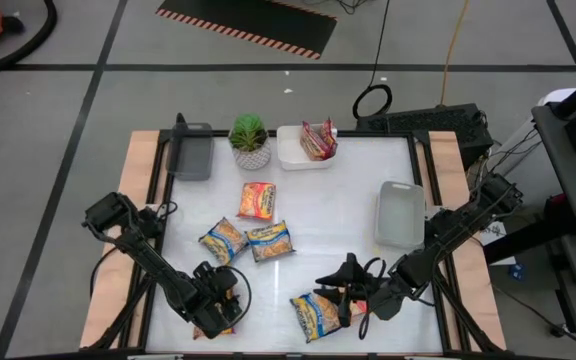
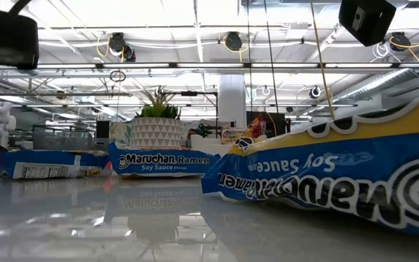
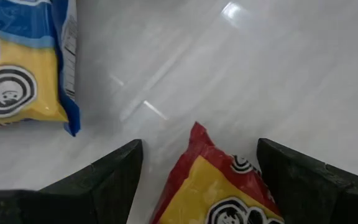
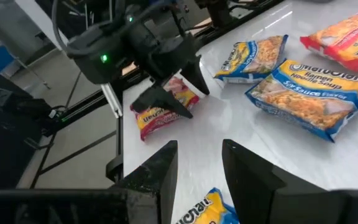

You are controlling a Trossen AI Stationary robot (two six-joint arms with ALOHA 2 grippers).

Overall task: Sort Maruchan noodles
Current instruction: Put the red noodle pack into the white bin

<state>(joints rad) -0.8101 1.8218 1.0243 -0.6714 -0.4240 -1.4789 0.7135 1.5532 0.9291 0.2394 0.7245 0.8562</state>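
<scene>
A red-trimmed Maruchan packet [image 3: 219,186] lies flat near the table's near left corner. My left gripper [image 3: 199,144] hangs open over it and points steeply down. One finger [image 3: 104,183] stands on each side of the packet's corner, apart from it; the right wrist view shows the same gripper [image 4: 176,87]. A blue-trimmed packet [image 1: 316,315] lies at the near edge, just below my right gripper [image 1: 346,290]. That gripper [image 4: 199,149] is narrowly open with bare table between its fingertips. Two more blue packets [image 1: 223,240] [image 1: 270,240] and an orange one [image 1: 256,200] lie mid-table.
A white tray [image 1: 290,150] at the far edge holds red packets [image 1: 318,140]. Beside it stands a potted plant [image 1: 250,140]. A grey tray [image 1: 190,152] sits at the far left and another grey tray [image 1: 400,213] at the right. Bare table lies between the two grippers.
</scene>
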